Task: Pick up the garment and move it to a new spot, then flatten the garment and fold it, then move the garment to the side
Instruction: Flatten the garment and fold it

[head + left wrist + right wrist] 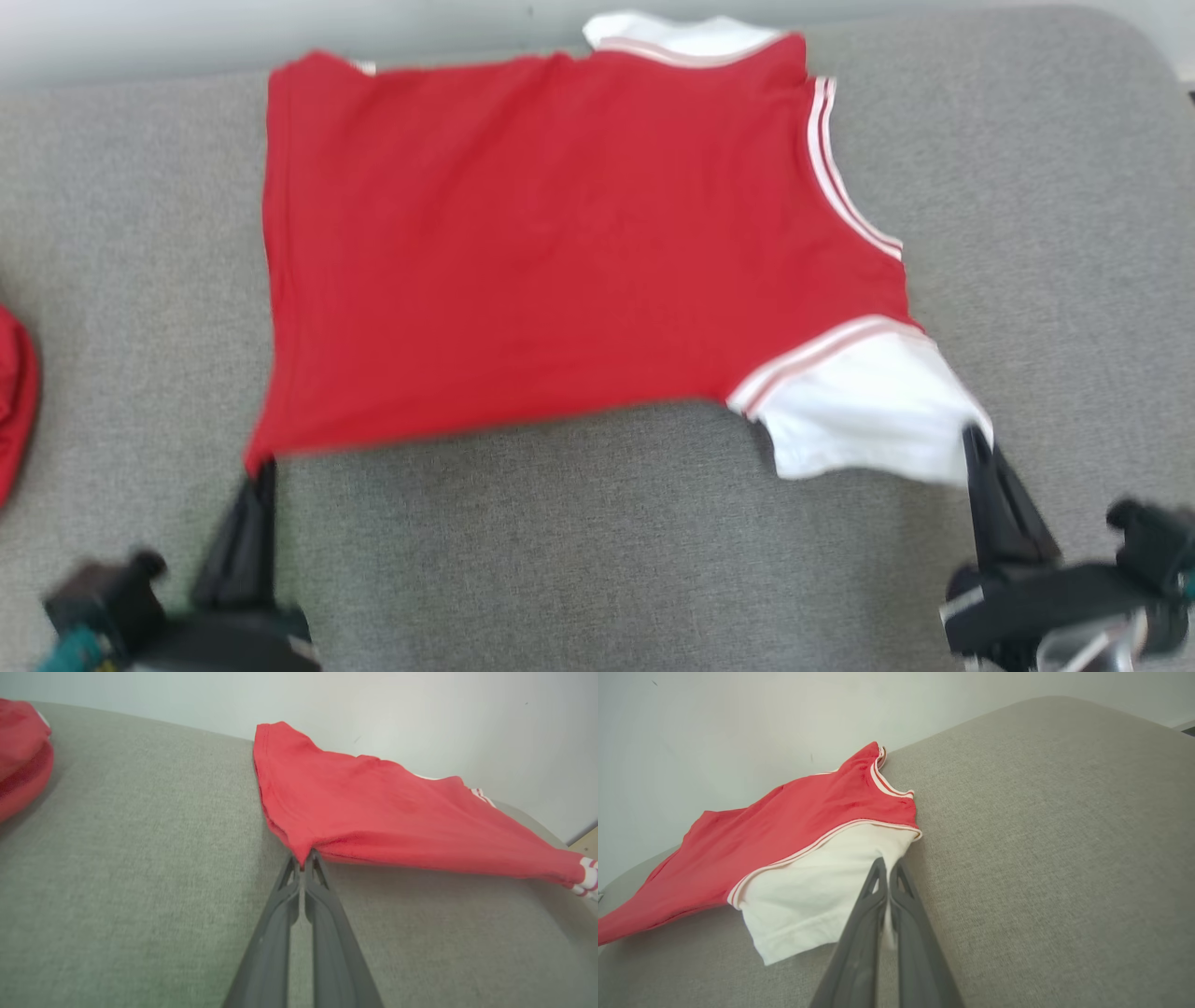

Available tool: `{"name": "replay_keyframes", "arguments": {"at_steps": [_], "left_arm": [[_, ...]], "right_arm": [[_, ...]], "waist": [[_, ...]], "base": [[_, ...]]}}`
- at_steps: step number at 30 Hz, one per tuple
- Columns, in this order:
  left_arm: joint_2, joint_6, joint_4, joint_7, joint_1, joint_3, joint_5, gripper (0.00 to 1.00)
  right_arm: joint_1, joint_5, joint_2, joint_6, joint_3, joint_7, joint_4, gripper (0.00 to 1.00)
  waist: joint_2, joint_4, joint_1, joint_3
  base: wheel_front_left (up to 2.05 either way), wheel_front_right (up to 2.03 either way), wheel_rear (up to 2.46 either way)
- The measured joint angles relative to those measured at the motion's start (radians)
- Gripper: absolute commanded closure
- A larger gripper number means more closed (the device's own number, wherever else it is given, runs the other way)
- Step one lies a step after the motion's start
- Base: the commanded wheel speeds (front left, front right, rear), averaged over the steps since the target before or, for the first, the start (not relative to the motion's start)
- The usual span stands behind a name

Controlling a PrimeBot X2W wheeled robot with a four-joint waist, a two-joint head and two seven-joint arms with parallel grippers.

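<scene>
Red cloth of the garment (560, 252) lies spread on the grey cushion (597, 560), my left gripper (263, 469) pinching its hem corner (259, 446) and my right gripper (973, 441) pinching the white sleeve (868, 401), which I judge keeps the near edge taut for flattening.

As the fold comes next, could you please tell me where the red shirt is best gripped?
Probably at its near edge, from the robot's side: the red shirt is spread out with hem corner and white sleeve pointing this way, where the left pincer and right pincer are shut on them.
</scene>
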Motion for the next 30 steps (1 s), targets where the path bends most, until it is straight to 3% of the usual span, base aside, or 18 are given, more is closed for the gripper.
{"name": "replay_keyframes", "arguments": {"at_steps": [8, 19, 30], "left_arm": [[-0.083, -0.032, 0.037, 0.0, 0.164, 0.061, 0.05, 1.0], [-0.118, -0.073, 0.072, 0.0, 0.271, 0.075, 0.106, 1.0], [-0.118, -0.095, 0.082, 0.0, 0.203, 0.049, 0.169, 1.0]], "right_arm": [[0.144, 0.02, 0.013, 0.0, -0.02, 0.036, 0.013, 1.0], [0.343, 0.06, 0.021, 0.0, -0.045, 0.102, 0.014, 1.0], [0.239, 0.076, 0.02, 0.0, -0.008, 0.085, -0.008, 1.0]], "waist": [[0.0001, -0.01, 0.0, -0.06], [0.0, 0.011, -0.0001, -0.126], [0.0003, 0.034, 0.0002, -0.126]], "base": [[0.0, 0.0, 0.0], [0.0, 0.0, 0.0], [0.0, 0.0, 0.0]]}}
